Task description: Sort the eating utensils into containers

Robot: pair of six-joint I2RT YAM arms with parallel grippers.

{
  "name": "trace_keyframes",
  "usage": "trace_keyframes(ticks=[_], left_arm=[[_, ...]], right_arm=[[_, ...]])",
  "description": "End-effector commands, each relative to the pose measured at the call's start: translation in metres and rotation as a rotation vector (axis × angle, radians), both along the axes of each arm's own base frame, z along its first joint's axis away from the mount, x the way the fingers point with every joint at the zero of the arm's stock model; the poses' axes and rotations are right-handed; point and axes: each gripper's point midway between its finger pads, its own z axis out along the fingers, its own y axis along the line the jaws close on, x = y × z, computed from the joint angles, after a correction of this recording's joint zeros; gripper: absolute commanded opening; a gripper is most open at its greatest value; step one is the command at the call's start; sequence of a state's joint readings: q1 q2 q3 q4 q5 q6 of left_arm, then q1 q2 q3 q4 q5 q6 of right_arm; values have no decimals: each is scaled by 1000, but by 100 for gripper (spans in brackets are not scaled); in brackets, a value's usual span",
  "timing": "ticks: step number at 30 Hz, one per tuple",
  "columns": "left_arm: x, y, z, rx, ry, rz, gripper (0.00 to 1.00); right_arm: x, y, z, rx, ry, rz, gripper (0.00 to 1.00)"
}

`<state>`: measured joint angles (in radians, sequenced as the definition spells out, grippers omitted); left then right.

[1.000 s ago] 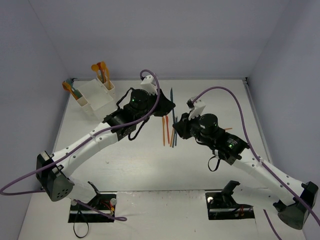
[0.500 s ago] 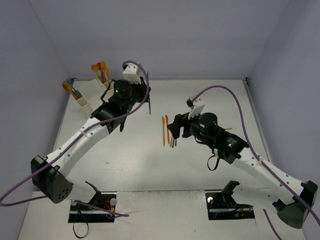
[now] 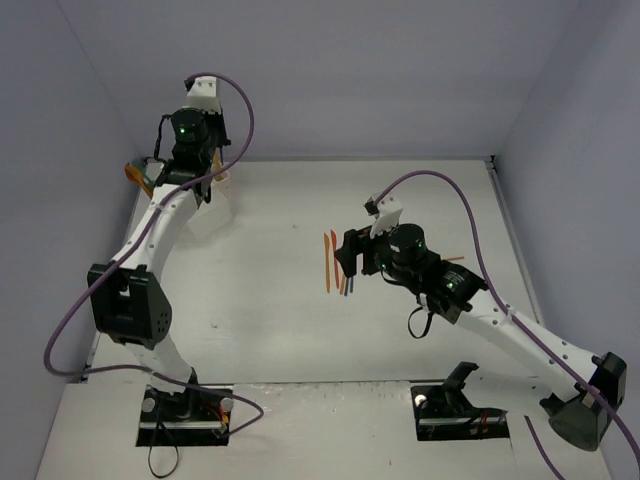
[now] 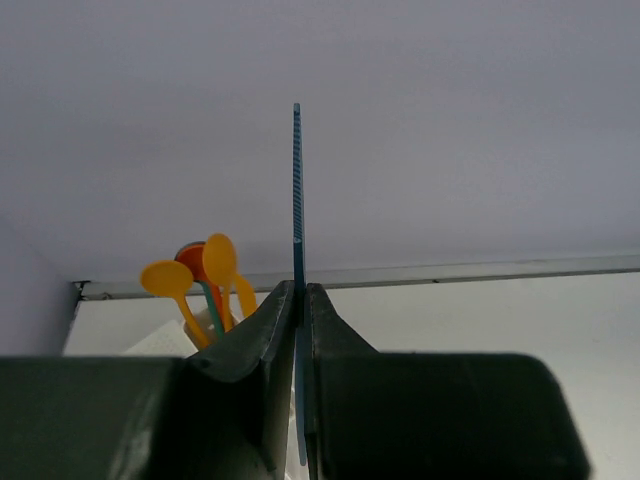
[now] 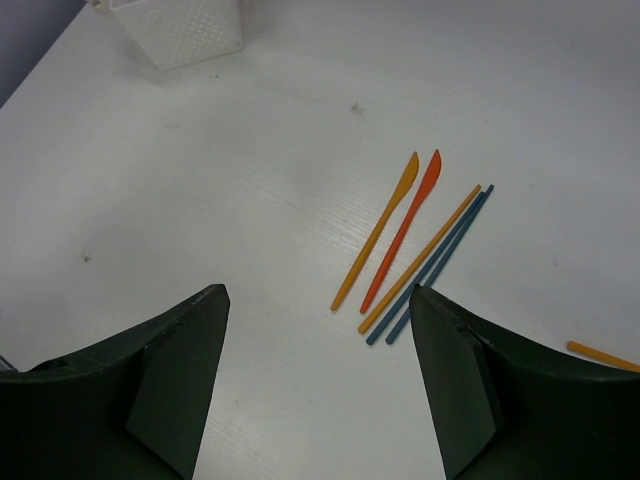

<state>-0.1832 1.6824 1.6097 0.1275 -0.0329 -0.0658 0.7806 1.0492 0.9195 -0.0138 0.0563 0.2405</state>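
Left fingers [image 4: 262,340] are clamping a light, bendy blue knife [image 4: 297,200] by its handle near the containers [image 5: 180,35]; right fingers [image 5: 180,380] are gaping over thin, slippery utensils [image 5: 400,235] lying flat on the counter [image 5: 200,200], likely easiest pinched mid-shaft

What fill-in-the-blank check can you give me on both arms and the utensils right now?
1. The left arm's fingers are ____ on a thin blue plastic utensil that points straight up.
2. The right arm's fingers stand ____ above the white table, holding nothing.
3. Between them, the slender plastic utensils lying side by side number ____.
4. In the left wrist view, the orange plastic spoons stand with their bowls pointing ____.

Missing words: shut; open; five; up.
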Motion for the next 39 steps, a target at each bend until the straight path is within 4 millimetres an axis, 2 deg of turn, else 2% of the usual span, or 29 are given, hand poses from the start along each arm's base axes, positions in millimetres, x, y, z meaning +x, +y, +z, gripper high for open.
trace_keyframes(ticks=[1, 6, 9, 11, 12, 17, 21, 26, 30, 32, 37, 39], left_arm=[[29, 16, 41, 25, -159, 12, 0], [64, 33, 17, 27, -159, 48, 0], [75, 36, -4, 29, -136, 62, 0], [80, 38, -12, 34, -149, 70, 0], [82, 41, -23, 39, -140, 78, 0], [85, 52, -54, 48, -114, 107, 0], [81, 57, -65, 47, -116, 119, 0], [75, 63, -83, 44, -82, 142, 11], [68, 64, -80, 24, -82, 145, 26], [63, 64, -71, 13, -95, 142, 35], [38, 64, -29, -46, -160, 144, 57], [17, 64, 3, -86, -211, 141, 66]], right_arm=[[19, -4, 20, 12, -62, -42, 70], [31, -18, 12, 17, -32, -67, 70], [39, -31, 9, 17, -26, -102, 70], [38, -31, 9, 21, -23, -88, 70], [38, -32, 8, 19, -22, -90, 70], [38, -33, 4, 15, -10, -90, 70], [38, -33, 3, 11, -8, -88, 69], [37, -30, 0, 10, 3, -73, 69], [37, -30, -3, 9, 11, -74, 68], [37, -30, -6, 7, 20, -79, 68], [38, -28, -18, 3, 63, -90, 66], [40, -26, -22, 4, 82, -94, 65]])
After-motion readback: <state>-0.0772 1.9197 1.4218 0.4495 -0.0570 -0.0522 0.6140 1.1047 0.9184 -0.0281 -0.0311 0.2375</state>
